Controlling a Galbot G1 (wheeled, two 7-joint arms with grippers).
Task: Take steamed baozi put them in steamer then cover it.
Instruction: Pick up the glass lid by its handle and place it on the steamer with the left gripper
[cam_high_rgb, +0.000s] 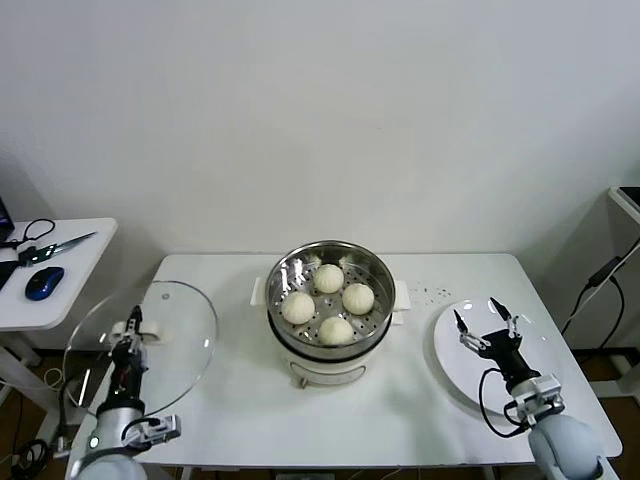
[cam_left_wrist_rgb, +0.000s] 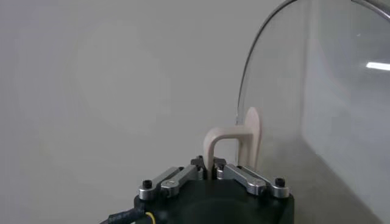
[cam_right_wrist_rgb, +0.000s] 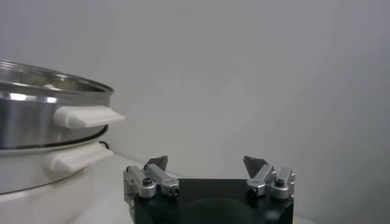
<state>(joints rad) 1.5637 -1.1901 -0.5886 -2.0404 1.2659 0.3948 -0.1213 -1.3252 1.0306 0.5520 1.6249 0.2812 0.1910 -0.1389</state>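
Note:
Several cream-white baozi (cam_high_rgb: 329, 278) lie in the shiny steel steamer (cam_high_rgb: 375, 270) on its white pot base, at the table's middle. My left gripper (cam_high_rgb: 131, 325) is shut on the white handle (cam_left_wrist_rgb: 233, 139) of the clear glass cover (cam_high_rgb: 170, 340), holding it tilted over the table's left edge, left of the steamer. The cover's rim (cam_left_wrist_rgb: 256, 55) shows in the left wrist view. My right gripper (cam_high_rgb: 484, 317) is open and empty above the white plate (cam_high_rgb: 455, 355) at the right. The steamer's side (cam_right_wrist_rgb: 36, 115) shows in the right wrist view.
A side table (cam_high_rgb: 70, 260) at the far left holds a blue mouse (cam_high_rgb: 44, 282) and scissors (cam_high_rgb: 60, 245). A cable hangs at the far right (cam_high_rgb: 600, 275). The wall stands close behind the table.

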